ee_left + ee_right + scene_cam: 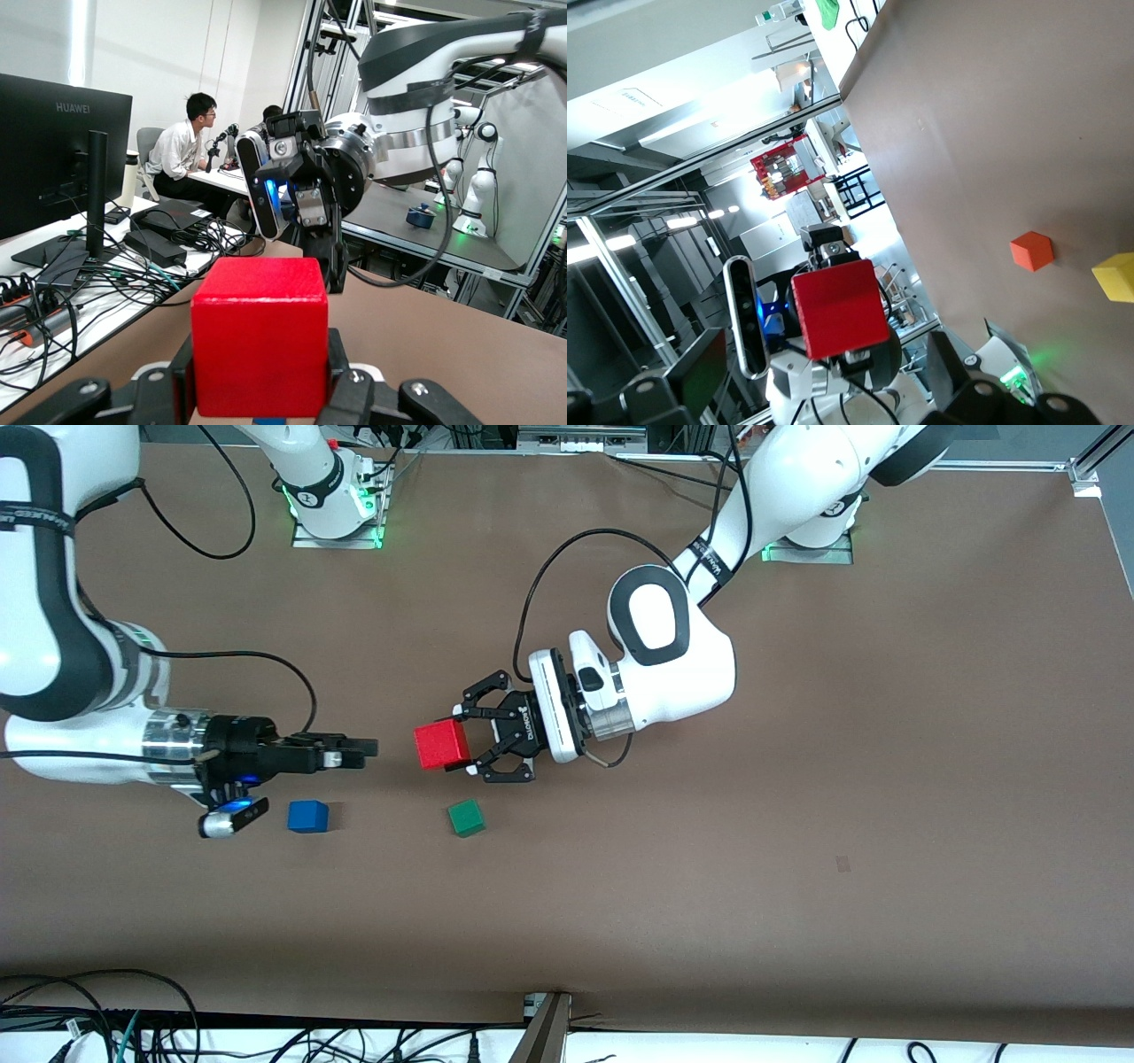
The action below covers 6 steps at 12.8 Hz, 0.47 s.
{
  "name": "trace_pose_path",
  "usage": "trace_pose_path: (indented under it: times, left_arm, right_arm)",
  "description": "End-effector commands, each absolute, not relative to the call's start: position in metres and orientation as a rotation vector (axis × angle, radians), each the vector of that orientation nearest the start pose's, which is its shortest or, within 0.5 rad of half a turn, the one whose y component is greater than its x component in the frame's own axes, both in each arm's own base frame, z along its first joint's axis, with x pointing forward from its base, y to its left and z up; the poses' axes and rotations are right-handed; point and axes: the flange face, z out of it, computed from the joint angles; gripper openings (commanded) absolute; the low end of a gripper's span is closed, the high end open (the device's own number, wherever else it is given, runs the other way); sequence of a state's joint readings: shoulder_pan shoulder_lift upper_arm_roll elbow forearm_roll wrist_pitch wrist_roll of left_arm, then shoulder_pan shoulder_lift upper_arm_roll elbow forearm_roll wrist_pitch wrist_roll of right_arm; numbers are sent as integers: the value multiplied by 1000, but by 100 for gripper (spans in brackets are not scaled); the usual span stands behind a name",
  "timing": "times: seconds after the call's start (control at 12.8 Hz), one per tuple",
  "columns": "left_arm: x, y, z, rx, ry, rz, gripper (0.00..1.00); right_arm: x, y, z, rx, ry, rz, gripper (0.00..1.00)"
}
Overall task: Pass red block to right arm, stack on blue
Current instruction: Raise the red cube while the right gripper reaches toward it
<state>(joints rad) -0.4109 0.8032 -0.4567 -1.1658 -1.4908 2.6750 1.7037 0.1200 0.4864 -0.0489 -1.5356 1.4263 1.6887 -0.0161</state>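
Note:
The red block point(441, 744) hangs in the air over the middle of the table, with my left gripper point(462, 740) shut on it and lying level. In the left wrist view the red block point(260, 336) fills the space between the black fingers point(341, 385). My right gripper point(365, 751) is open and points at the block from the right arm's end, a short gap away and not touching it. The right wrist view shows the red block point(839, 306) straight ahead, between my wide fingers point(700, 372). The blue cube point(307, 816) rests on the table below the right gripper, nearer the front camera.
A green cube point(466, 817) sits on the table under the left gripper, nearer the front camera. An orange cube point(1032, 251) and a yellow cube point(1116, 276) show on the table in the right wrist view, toward the left arm's end. Cables hang along the table's front edge.

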Motion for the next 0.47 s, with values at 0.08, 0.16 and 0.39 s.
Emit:
trace_pose_path:
  times: [0.08, 0.16, 0.39]
  left_arm:
    - [625, -518, 412, 1655, -919, 1161, 0]
    - [625, -522, 414, 1655, -913, 1164, 0]
    - [621, -534, 417, 1709, -907, 1157, 0]
  right_arm:
    - [682, 162, 415, -1743, 316, 286, 100]
    - [683, 163, 416, -1746, 320, 275, 100]
    - [684, 179, 415, -1750, 332, 255, 100]
